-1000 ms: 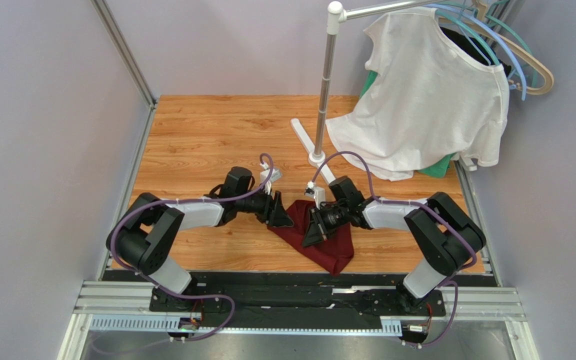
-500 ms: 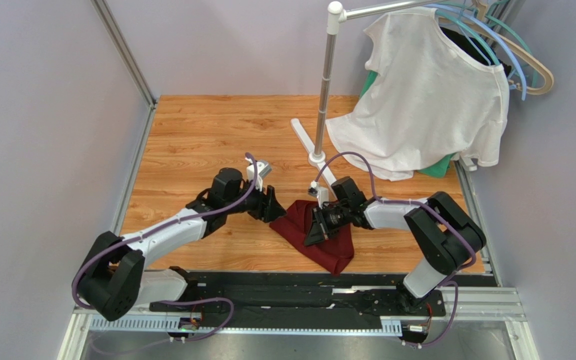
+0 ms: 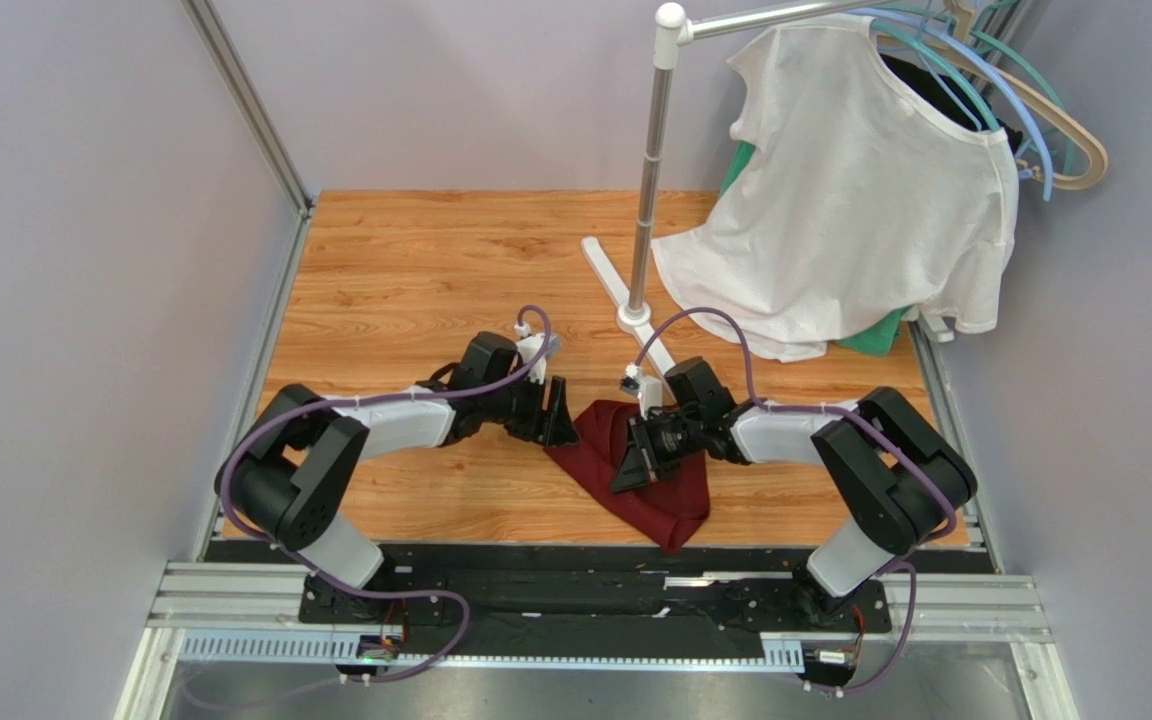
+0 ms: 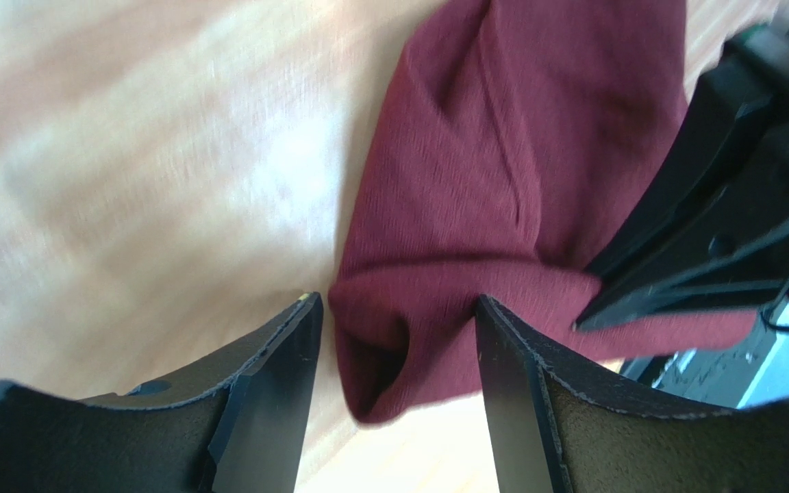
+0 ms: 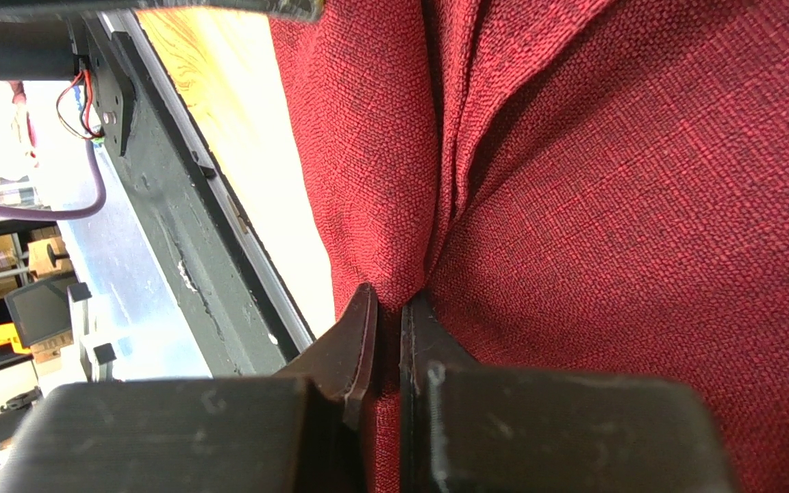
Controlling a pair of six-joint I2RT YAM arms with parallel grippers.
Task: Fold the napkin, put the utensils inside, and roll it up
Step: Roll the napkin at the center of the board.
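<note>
The dark maroon napkin (image 3: pixel 662 492) lies crumpled on the wooden table between my two arms. My left gripper (image 3: pixel 563 419) is open at its left edge. In the left wrist view a rounded fold of the napkin (image 4: pixel 491 175) sits between the spread fingers of the left gripper (image 4: pixel 397 304), which do not pinch it. My right gripper (image 3: pixel 627 462) rests on the cloth's middle. In the right wrist view the right gripper (image 5: pixel 388 300) is shut on a ridge of the napkin (image 5: pixel 625 205). The utensils are out of view.
A metal garment stand (image 3: pixel 651 180) rises behind the napkin, its base (image 3: pixel 632 315) close to my right wrist. A white T-shirt (image 3: pixel 853 180) hangs on hangers at the back right. A black rail (image 3: pixel 597 578) runs along the near table edge, and grey walls enclose both sides.
My left gripper turned a little at the napkin's edge, staying open. The right gripper kept its pinch and barely moved.
</note>
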